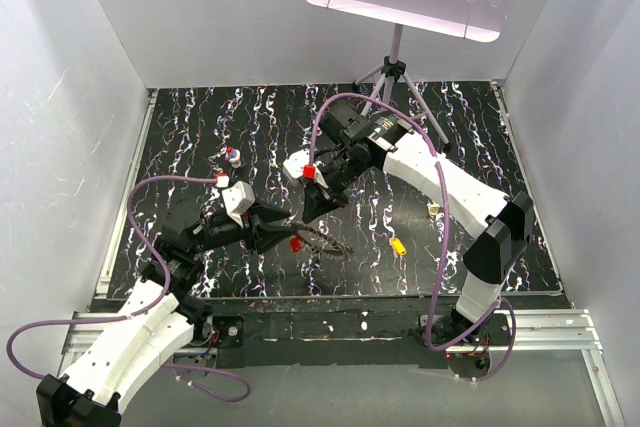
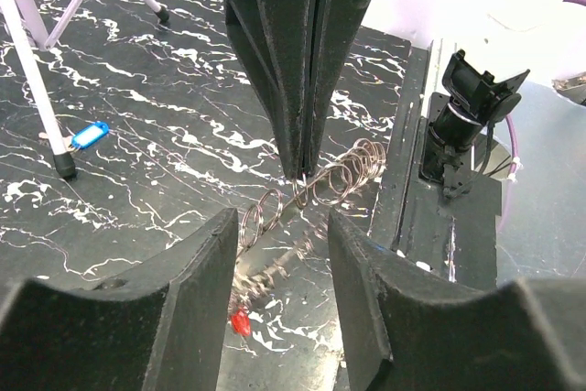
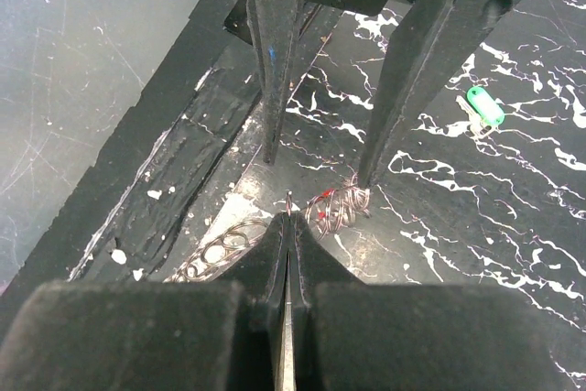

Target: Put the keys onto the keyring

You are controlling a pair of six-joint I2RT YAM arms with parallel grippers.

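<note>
The keyring hangs above the dark marbled table between the arms, a red key at its near edge; the right gripper is pinched tight on its wire; the left gripper gapes wide astride it, gripping nothing.

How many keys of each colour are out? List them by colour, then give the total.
Red key: 1
Yellow key: 1
Beige key: 1
Blue key: 1
Green key: 1
Total: 5
</note>
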